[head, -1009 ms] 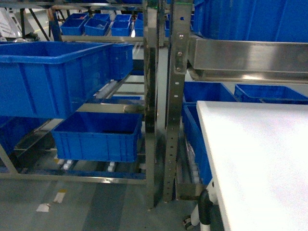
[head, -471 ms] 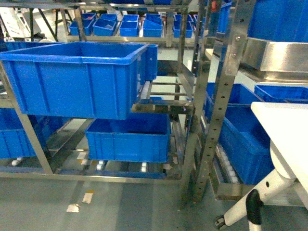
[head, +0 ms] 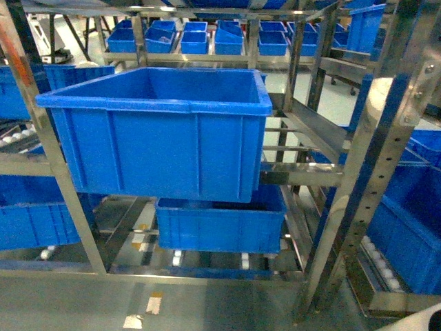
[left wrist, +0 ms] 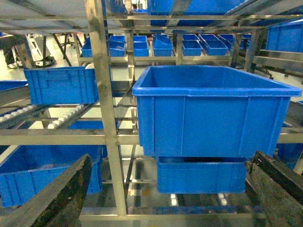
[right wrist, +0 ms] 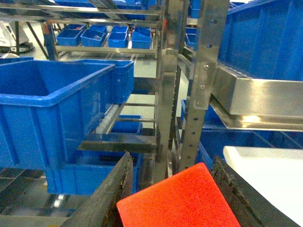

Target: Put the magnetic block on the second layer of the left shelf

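The magnetic block [right wrist: 180,201] is a bright red cube, seen only in the right wrist view, tilted between the two dark fingers of my right gripper [right wrist: 173,160], which is shut on it. My left gripper [left wrist: 173,158] stands open and empty, its fingers [left wrist: 61,194] wide apart, facing the steel rack. The left shelf second layer [head: 303,176] is the steel tier carrying a large blue crate [head: 158,131]; that crate [left wrist: 213,111] fills the middle of the left wrist view. Neither gripper shows in the head view.
A second blue crate [head: 220,224] sits on the tier below. Slanted perforated steel posts [head: 358,207] stand at the right, and another post [left wrist: 106,109] stands close before the left gripper. A white tabletop [right wrist: 270,175] lies right of the right gripper. Small blue bins [head: 207,38] line the far racks.
The head view has swung left: the rack and large crate slid rightward toward the middle, and the white tabletop has left the frame.
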You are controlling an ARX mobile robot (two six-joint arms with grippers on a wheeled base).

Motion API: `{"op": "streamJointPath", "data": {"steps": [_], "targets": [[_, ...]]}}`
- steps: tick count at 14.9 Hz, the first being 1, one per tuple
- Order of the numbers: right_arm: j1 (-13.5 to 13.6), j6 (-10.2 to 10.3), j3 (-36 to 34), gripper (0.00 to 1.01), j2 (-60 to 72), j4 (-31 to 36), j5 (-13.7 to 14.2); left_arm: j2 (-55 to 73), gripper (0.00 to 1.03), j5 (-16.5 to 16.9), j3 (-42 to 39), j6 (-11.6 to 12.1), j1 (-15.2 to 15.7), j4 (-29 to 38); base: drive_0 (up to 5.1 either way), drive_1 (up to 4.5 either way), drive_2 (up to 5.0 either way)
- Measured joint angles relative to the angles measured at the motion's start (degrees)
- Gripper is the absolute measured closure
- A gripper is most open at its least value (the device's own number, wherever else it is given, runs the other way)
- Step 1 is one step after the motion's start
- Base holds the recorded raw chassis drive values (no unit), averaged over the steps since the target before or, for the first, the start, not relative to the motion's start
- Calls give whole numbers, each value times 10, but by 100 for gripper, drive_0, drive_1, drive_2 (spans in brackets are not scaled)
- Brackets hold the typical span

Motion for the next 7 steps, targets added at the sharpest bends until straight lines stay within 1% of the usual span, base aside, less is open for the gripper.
{"op": "streamJointPath", "data": {"steps": [7], "targets": [[0,0,0,58,-1,2,0,0,5,0,0,0,0,-1,-312,493,-183]]}}
